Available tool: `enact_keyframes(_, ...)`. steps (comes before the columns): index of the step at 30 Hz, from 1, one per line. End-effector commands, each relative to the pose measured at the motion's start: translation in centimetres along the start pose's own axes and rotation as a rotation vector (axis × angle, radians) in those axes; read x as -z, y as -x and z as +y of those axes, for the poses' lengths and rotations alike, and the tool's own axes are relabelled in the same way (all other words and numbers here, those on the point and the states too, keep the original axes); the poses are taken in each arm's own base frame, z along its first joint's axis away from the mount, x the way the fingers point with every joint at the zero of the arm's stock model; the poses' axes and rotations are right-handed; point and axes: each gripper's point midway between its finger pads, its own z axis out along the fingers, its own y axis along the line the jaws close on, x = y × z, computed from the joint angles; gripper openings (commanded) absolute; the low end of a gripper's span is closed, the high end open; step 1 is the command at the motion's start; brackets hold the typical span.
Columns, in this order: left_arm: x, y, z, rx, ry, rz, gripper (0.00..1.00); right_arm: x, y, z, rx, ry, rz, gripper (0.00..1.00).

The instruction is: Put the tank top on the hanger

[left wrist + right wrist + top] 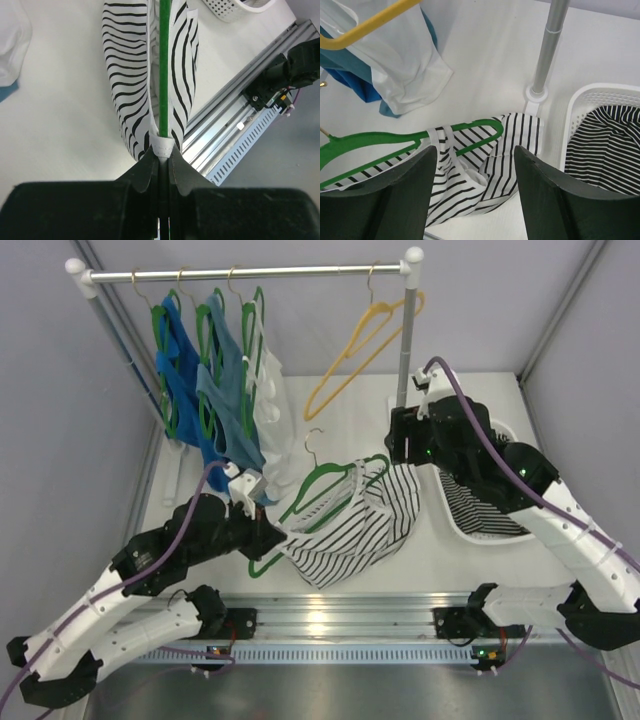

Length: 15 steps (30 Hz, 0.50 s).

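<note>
When the scene is read from the left, a rail (250,273) is found at the back of the white counter (440,565), hung with blue tops (215,390) and one white top (272,415) on green hangers. A bare yellow hanger (360,345) is hung further right. In front of these, the left pincer (161,156) is pressed together on one corner of the hanger (164,65), a slim green one whose brassy hook is pointed toward the rail. In the left wrist view the jaws are seen pinched on the green bar and on a white hem of the tank top (350,530), with striped cloth hung on both sides of the bar. The tank top is spread at the middle of the counter, between the two arms, and gathered around the hanger. In the right wrist view a strap is looped over the hanger's upper arm. The right pincer (474,160) is held above the hanger's right-hand end, its fingers spread wide with nothing gripped between them. At the far right a white basket (505,430) is set on the counter beside the rail's post (547,45), and another striped garment (605,145) is held in it.
</note>
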Motion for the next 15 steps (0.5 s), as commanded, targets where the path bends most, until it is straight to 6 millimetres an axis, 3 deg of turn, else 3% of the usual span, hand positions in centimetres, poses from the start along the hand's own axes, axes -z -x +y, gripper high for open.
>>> enact_keyframes(1, 1.1, 0.9, 1.0, 0.079, 0.066, -0.079, 0.0, 1.2, 3.3, 0.2, -0.04, 0.035, -0.097, 0.63)
enact_keyframes(6, 1.7, 1.0, 3.0, 0.138, 0.178, -0.116, 0.0, 1.2, 3.1, -0.1, -0.045, 0.035, -0.092, 0.63)
enact_keyframes(11, 2.1, 2.4, 4.4, 0.16, 0.275, -0.168, 0.0, 1.6, 2.7, -0.4, -0.052, 0.035, -0.09, 0.63)
enact_keyframes(15, 1.2, 3.5, 5.0, 0.156, 0.333, -0.172, 0.0, 2.1, 2.4, -0.7, -0.056, 0.034, -0.09, 0.62)
